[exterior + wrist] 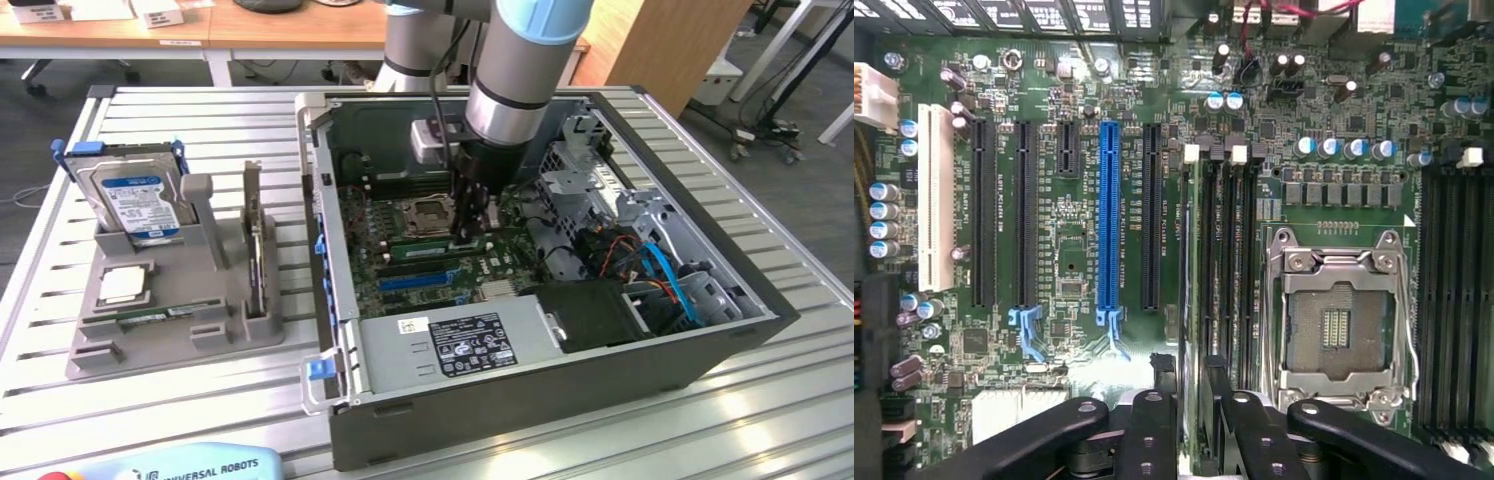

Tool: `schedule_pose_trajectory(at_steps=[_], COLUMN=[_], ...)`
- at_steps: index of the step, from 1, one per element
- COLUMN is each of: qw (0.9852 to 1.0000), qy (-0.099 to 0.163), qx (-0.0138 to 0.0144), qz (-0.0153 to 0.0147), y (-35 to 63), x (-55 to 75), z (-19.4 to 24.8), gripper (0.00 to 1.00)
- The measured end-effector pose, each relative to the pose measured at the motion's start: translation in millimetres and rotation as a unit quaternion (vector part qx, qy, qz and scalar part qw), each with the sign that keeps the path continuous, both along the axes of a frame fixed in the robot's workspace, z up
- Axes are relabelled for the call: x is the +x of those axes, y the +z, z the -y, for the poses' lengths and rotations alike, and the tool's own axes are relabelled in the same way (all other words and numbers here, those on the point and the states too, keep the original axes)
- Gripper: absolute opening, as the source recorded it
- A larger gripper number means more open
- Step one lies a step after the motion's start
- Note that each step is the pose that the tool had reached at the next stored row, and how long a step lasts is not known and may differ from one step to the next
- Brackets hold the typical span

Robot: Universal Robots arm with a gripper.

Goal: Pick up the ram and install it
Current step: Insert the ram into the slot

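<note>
Find the ram [1194, 250] standing on edge in the bank of memory slots beside the processor socket [1341, 325], long axis parallel to the blue expansion slot [1109, 215] (roughly left to right across the motherboard [1079, 190] in the exterior view). Straddled at one end by the gripper [1190, 368], fingers [1162, 400] parted a little either side, nothing lifted. Around it, an open computer case [534, 410] lying on a slatted metal table [787, 420]; at the exterior view's left, a grey holder [174, 340] with a hard drive [134, 200]; behind, wooden desks [267, 35].
</note>
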State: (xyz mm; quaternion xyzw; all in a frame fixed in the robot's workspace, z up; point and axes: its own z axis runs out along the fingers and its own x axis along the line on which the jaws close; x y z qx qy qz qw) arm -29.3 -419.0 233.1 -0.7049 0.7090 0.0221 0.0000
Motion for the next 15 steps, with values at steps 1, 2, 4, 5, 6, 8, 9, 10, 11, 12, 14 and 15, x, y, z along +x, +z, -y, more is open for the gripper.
schedule_pose_trajectory(at_steps=[1, 2, 4, 5, 6, 8, 9, 10, 11, 12, 14, 15], qw=[1.0000, 1.0000, 1.0000, 1.0000, 1.0000, 1.0000, 1.0000, 1.0000, 1.0000, 1.0000, 1.0000, 1.0000], qy=[0.000, 0.000, 0.000, 0.000, 0.000, 0.000, 0.000, 0.000, 0.000, 0.000, 0.000, 0.000], qx=[0.0000, 0.0000, 0.0000, 0.0000, 0.0000, 0.0000, 0.0000, 0.0000, 0.0000, 0.0000, 0.0000, 0.0000], qz=[0.0000, 0.0000, 0.0000, 0.0000, 0.0000, 0.0000, 0.0000, 0.0000, 0.0000, 0.0000, 0.0000, 0.0000], y=[2.3, 4.5, 9.0, 11.3, 13.7, 18.8, 21.5, 24.3, 26.9, 29.4, 33.9, 35.9], x=[0.0, 0.0, 0.0, 0.0, 0.0, 0.0, 0.0, 0.0, 0.0, 0.0, 0.0, 0.0], z=[0.0, 0.0, 0.0, 0.0, 0.0, 0.0, 0.0, 0.0, 0.0, 0.0, 0.0, 0.0], gripper=[0.25, 0.25, 0.25, 0.25, 0.25, 0.25, 0.25, 0.25, 0.25, 0.25, 0.25, 0.25])
